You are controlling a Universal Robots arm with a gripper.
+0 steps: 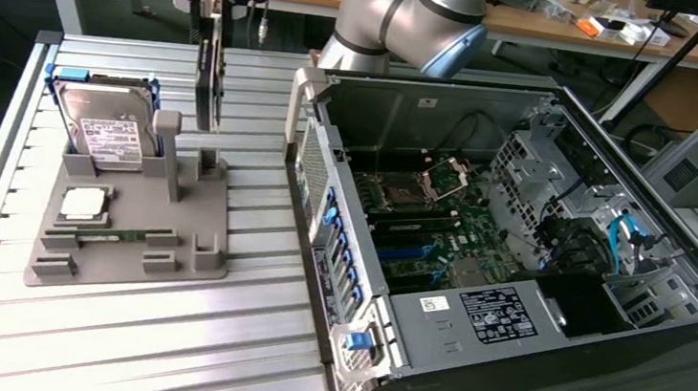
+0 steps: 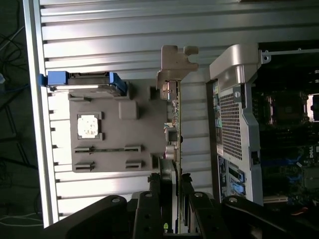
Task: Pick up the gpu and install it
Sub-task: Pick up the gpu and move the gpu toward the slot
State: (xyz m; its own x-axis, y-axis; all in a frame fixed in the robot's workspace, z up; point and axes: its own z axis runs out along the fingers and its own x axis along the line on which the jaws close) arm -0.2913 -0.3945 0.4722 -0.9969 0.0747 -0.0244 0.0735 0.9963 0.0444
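Observation:
The gpu (image 1: 211, 77) hangs upright and edge-on above the grey fixture (image 1: 197, 250) at the exterior view's left. It is a thin dark card, and its lower end is just above the fixture's posts. My gripper (image 1: 217, 12) is shut on its upper part, with a finger on each side. In the wrist view the gpu (image 2: 175, 124) runs as a narrow strip away from my gripper (image 2: 172, 181), and its silver bracket (image 2: 177, 62) is at the far end. The open computer case (image 1: 326, 164) stands beside it, at the exterior view's right.
On the fixture are a hard drive (image 1: 106, 129) in a blue caddy, a processor chip (image 1: 83, 204) and a memory stick (image 1: 127, 235). The case's motherboard (image 1: 429, 232) lies exposed. The case's power supply (image 1: 504, 316) is at the near end. The slatted metal table (image 1: 117, 336) carries everything.

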